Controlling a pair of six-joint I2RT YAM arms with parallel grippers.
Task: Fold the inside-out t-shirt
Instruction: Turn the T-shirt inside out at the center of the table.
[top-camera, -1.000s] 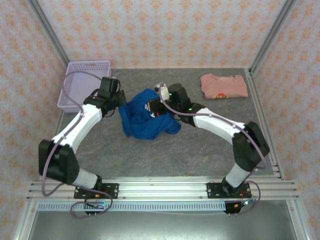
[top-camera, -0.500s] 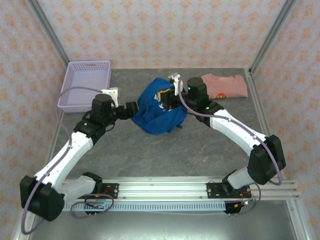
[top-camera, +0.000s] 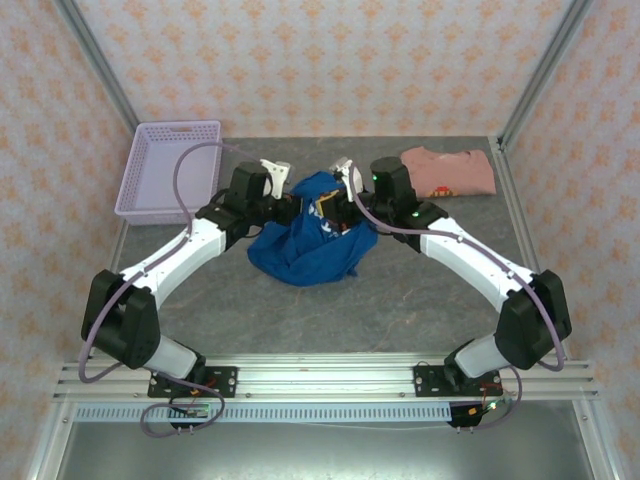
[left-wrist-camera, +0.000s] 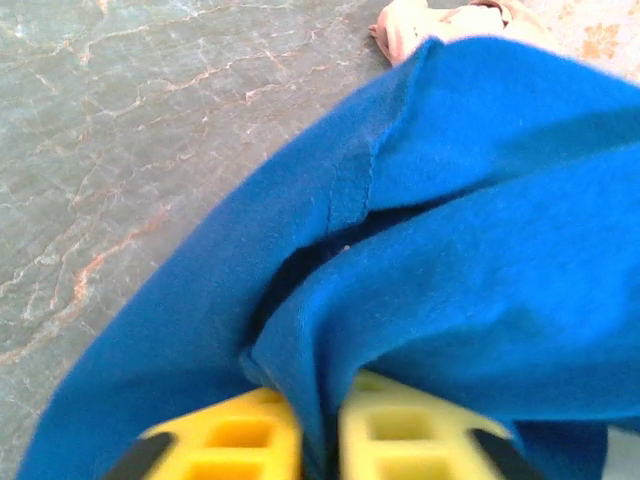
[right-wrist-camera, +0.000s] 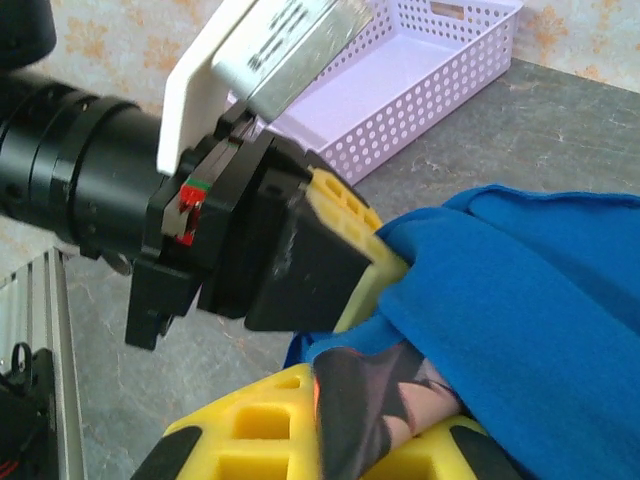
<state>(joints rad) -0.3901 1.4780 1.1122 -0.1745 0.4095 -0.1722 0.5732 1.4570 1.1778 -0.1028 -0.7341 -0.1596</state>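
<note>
Left gripper on t-shirt, grey tabletop

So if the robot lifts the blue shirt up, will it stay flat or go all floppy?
Probably floppy: the blue shirt droops in bunched folds. It likely weighs little, since the left gripper and right gripper each hold it by just a pinch of cloth. It shouldn't slip easily; the fabric looks soft and matte.

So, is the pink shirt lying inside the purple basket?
No, the pink shirt lies on the table, apart from the purple basket.
</note>
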